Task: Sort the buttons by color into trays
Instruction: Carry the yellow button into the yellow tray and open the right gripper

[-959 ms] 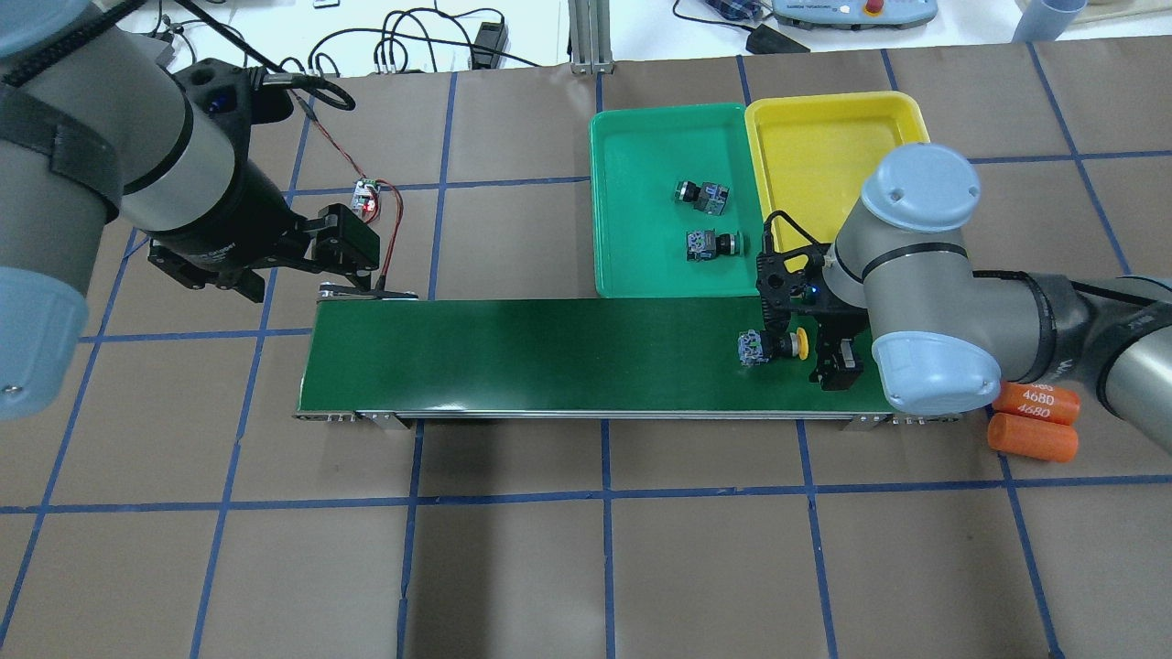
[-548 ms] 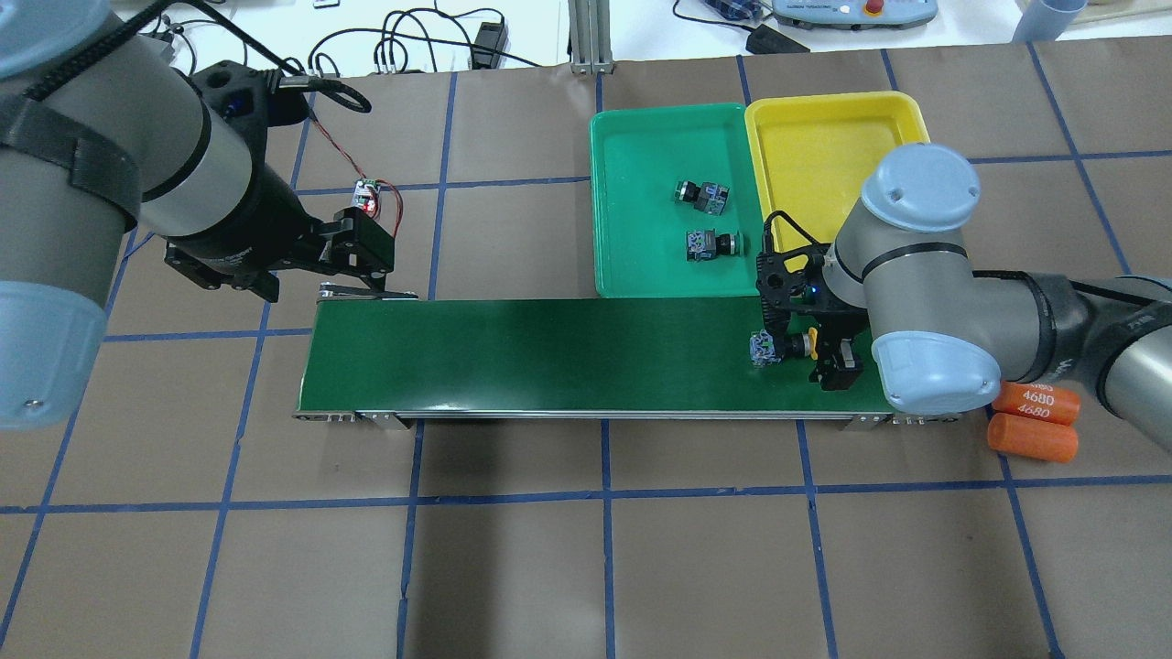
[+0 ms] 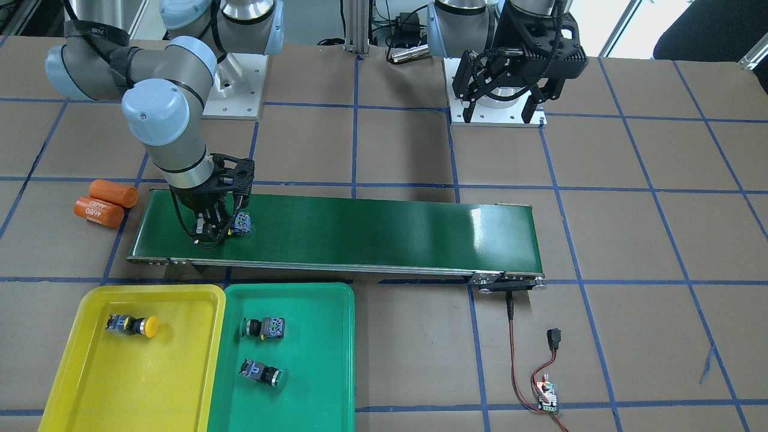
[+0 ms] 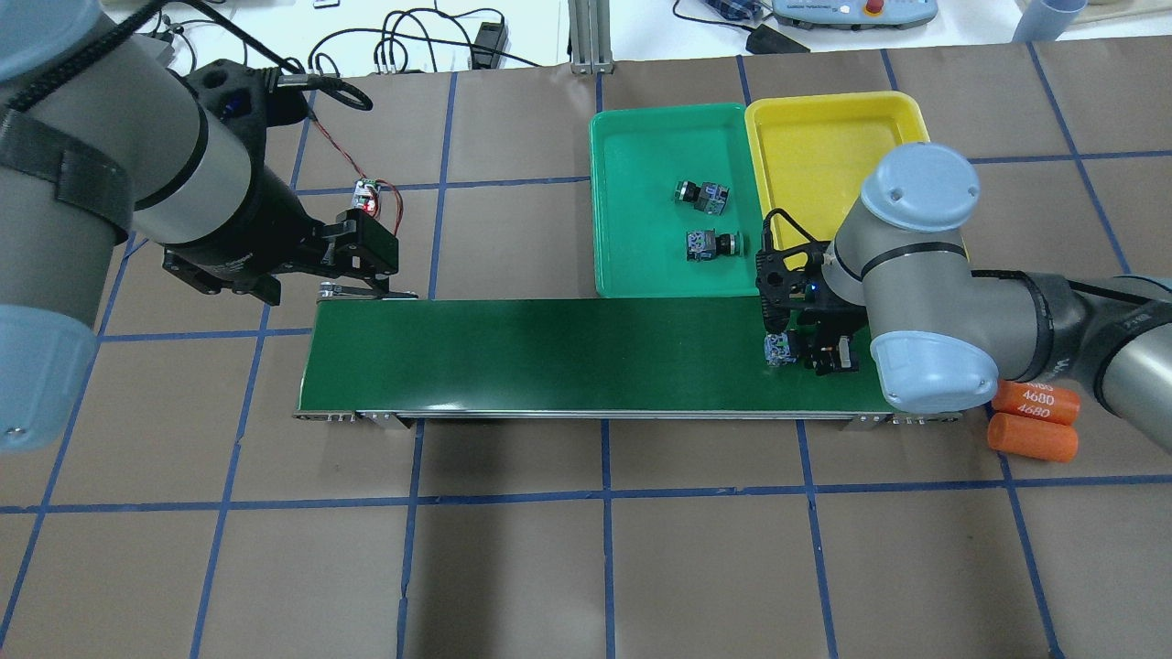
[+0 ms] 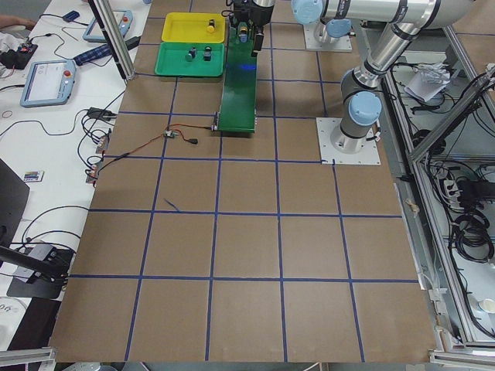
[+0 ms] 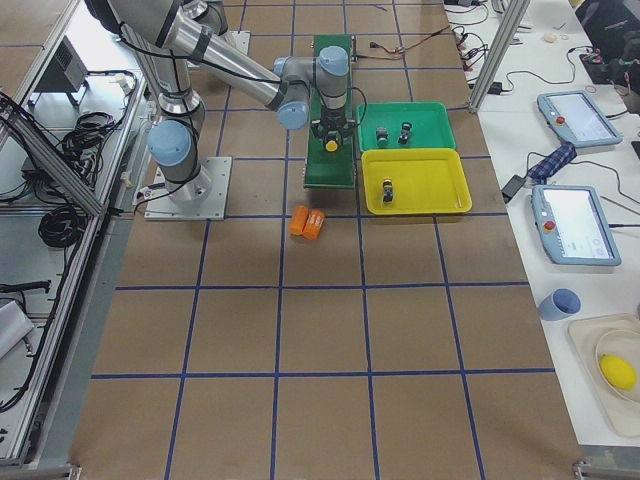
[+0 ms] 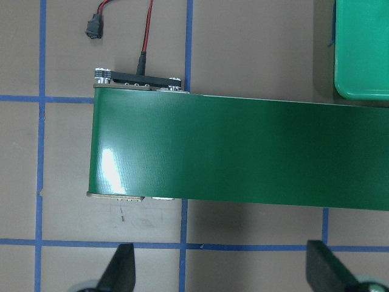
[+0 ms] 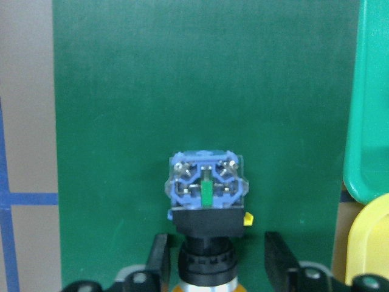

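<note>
A yellow-capped button (image 4: 778, 350) lies on its side on the conveyor belt (image 4: 549, 352) near its right end. My right gripper (image 4: 818, 352) is low over the belt and open. Its fingers (image 8: 159, 258) stand on either side of the button's neck (image 8: 206, 255) with gaps showing, and the cap is hidden between them. The green tray (image 4: 623, 275) holds two green buttons (image 4: 701, 194) (image 4: 712, 243). The yellow tray (image 3: 72, 360) holds one yellow button (image 3: 131, 324), which my right arm hides in the overhead view. My left gripper (image 7: 225, 274) is open and empty above the belt's left end.
Two orange cylinders (image 4: 1035, 416) lie on the table past the belt's right end. A small controller board (image 4: 366, 195) with red and black wires sits beyond the belt's left end. The trays touch each other just behind the belt.
The yellow button has travelled right along the belt and come in between my right gripper's open fingers. My left arm has shifted slightly right.
</note>
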Tool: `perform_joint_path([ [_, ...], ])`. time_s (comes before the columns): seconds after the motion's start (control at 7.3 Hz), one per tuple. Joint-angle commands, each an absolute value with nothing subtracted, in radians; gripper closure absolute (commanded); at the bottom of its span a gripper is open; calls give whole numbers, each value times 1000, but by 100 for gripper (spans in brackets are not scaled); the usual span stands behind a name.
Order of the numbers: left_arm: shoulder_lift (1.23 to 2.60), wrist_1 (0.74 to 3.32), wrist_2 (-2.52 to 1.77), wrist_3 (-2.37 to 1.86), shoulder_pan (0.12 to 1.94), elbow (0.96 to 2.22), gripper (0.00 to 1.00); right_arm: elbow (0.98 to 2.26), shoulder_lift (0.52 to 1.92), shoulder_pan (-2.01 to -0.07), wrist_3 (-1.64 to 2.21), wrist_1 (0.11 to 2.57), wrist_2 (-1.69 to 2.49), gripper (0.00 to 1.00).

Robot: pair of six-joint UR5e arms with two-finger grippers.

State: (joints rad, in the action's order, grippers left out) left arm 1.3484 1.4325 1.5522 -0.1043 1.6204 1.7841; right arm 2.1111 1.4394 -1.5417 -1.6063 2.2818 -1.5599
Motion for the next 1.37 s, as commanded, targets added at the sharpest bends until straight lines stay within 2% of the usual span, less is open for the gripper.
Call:
perform_joint_path([
  [0.0,1335,1457,1554,-103,1620,1792,0,2108,1434,-1542,-1614,2290,-1560,65],
  [0.41,1397,1476,1549,-57,1620,1828,0,2070,1428,-1542,-1617,2324,-1557,67],
  [0.55,1397,1479,1533,-23,1637,1829,0,2012,1387,-1530,-1620,2329,-1555,67],
  [0.96,1428,1459,1522,3,1664,1851,0,1673,1113,-1500,-1644,2280,-1557,67],
  [1.23,1428,1451,1522,-9,1666,1850,0,1617,1097,-1497,-1644,2229,-1559,63],
])
